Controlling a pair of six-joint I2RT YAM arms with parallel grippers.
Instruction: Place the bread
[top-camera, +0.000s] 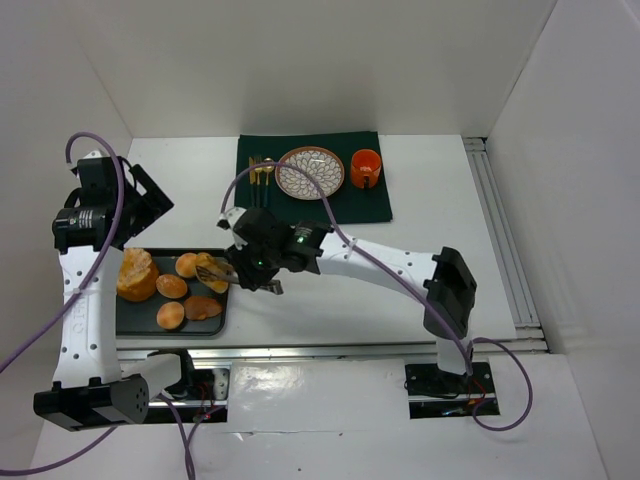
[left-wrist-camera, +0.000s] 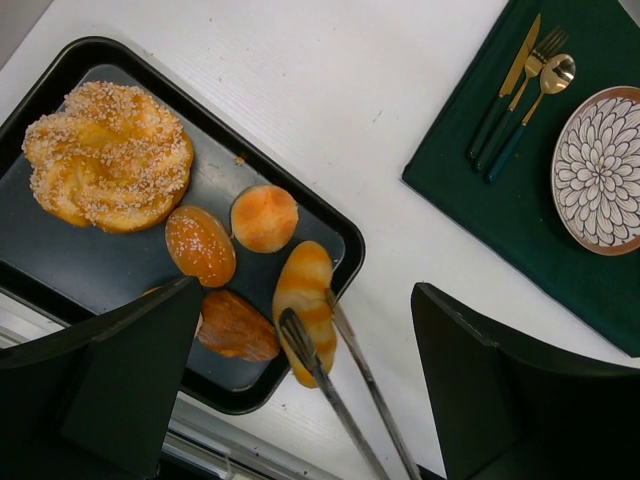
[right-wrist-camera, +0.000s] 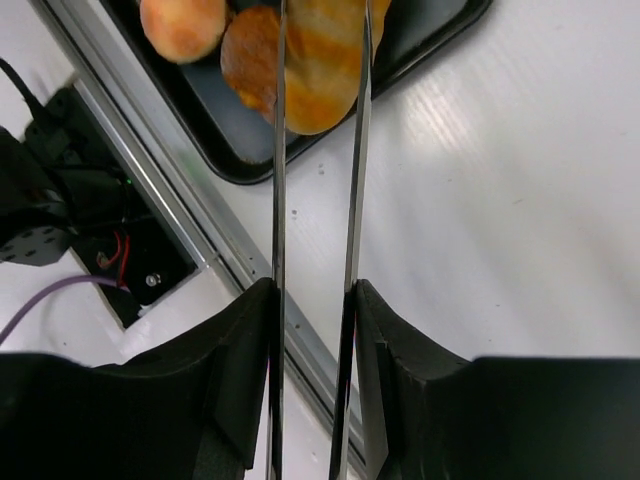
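A black tray (top-camera: 135, 322) at the near left holds the bread: a large puffy loaf (top-camera: 136, 274), small round buns (top-camera: 171, 286) and a flat oval piece (top-camera: 203, 308). My right gripper (top-camera: 262, 268) is shut on metal tongs (top-camera: 228, 272), whose tips pinch the elongated ridged roll (top-camera: 213, 272) over the tray's right edge. In the right wrist view the tongs (right-wrist-camera: 277, 200) run from the gripper (right-wrist-camera: 312, 340) to the roll (right-wrist-camera: 320, 70). My left gripper (left-wrist-camera: 310, 385) is open and empty, high above the tray, looking down on the roll (left-wrist-camera: 303, 300) and loaf (left-wrist-camera: 108, 155).
A dark green mat (top-camera: 375, 200) at the back carries a patterned plate (top-camera: 310, 172), an orange cup (top-camera: 366, 168) and cutlery (top-camera: 260, 175). A metal rail (top-camera: 500, 240) runs along the table's right side. White walls enclose the table.
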